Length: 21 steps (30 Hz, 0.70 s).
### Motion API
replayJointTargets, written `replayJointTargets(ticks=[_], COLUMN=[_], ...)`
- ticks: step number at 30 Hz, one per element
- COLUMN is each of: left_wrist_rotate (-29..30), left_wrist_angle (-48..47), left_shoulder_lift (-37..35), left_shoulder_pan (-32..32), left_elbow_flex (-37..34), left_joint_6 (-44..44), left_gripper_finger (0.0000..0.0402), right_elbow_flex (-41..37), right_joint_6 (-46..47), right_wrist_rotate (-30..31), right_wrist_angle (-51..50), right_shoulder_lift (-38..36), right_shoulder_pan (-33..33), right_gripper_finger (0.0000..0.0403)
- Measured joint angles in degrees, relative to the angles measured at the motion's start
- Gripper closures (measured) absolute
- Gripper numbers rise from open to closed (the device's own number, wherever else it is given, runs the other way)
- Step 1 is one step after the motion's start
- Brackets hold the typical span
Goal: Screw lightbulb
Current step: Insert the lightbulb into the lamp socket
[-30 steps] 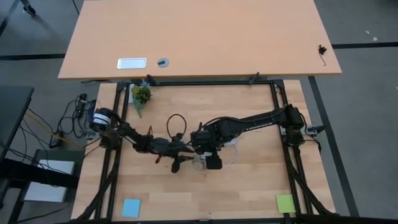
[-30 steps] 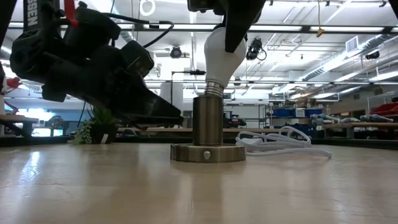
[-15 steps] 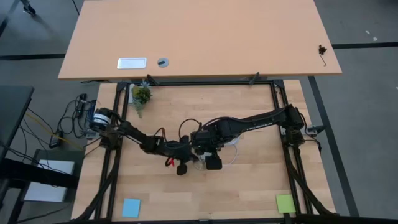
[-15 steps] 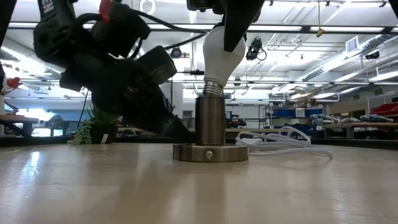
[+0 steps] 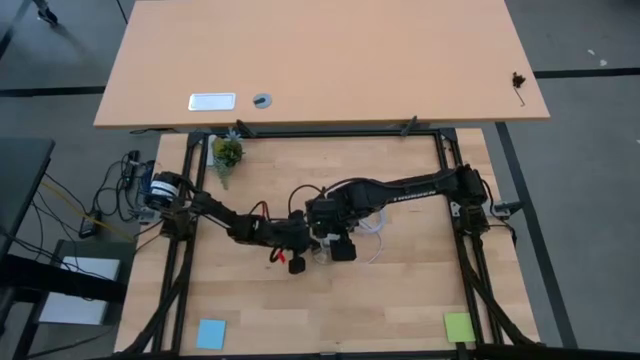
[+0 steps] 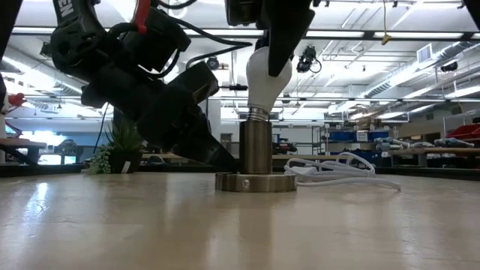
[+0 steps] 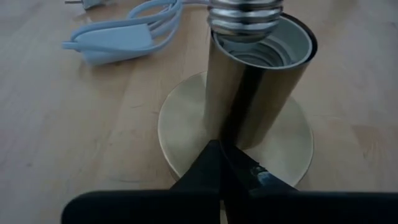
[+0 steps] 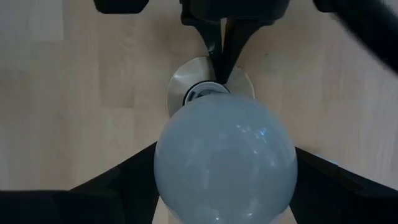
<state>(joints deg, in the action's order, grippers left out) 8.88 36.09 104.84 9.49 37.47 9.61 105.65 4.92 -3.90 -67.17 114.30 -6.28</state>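
Observation:
The lightbulb [image 6: 267, 73], white with a grey screw base [image 7: 245, 14], hangs tilted over the open mouth of the metal socket tube [image 6: 255, 148]. The tube stands on a round disc [image 7: 186, 118] on the wooden table. My right gripper [image 6: 279, 41] is shut on the bulb from above. My left gripper [image 7: 219, 152] is shut and slants down from the table's left side. Its tips are at the foot of the tube, over the disc. My left gripper touches the lower part of the socket tube [image 7: 231, 134] with the tips of its shut fingers, slanting down from the table's left. The socket stands upright on its disc. My right gripper pinches the bulb's round head [image 8: 224, 155] between its two fingers [image 8: 127, 180], which point down. The bulb hangs tilted, its screw base at the tube's mouth.
A coiled white cable [image 7: 124, 34] lies on the table just beyond the socket, toward the right [image 6: 337, 169]. A small potted plant [image 5: 227, 153] stands at the far left. A blue note [image 5: 211, 333] and a green note [image 5: 458, 326] lie at the near corners.
My left gripper has moved toward the table's right, in to the socket, and has shut; its tips now meet the foot of the tube. The bulb has come down slightly toward the tube's mouth in my right gripper.

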Motion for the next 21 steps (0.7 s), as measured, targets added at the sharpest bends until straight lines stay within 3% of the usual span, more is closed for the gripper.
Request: replayJointTargets(ticks=[21], left_wrist_rotate=[-0.13], left_wrist_angle=[0.95], left_shoulder_lift=[0.11], left_shoulder_pan=[-0.69], left_elbow_flex=[-0.11], left_joint_6=[0.07], left_gripper_finger=[0.0401], right_elbow_flex=[-3.87], right_joint_6=[-6.59], right_wrist_rotate=[-1.75], right_wrist_angle=[2.04], right_shoulder_lift=[-0.13], right_shoulder_pan=[0.78], right_gripper_finger=[0.0109])
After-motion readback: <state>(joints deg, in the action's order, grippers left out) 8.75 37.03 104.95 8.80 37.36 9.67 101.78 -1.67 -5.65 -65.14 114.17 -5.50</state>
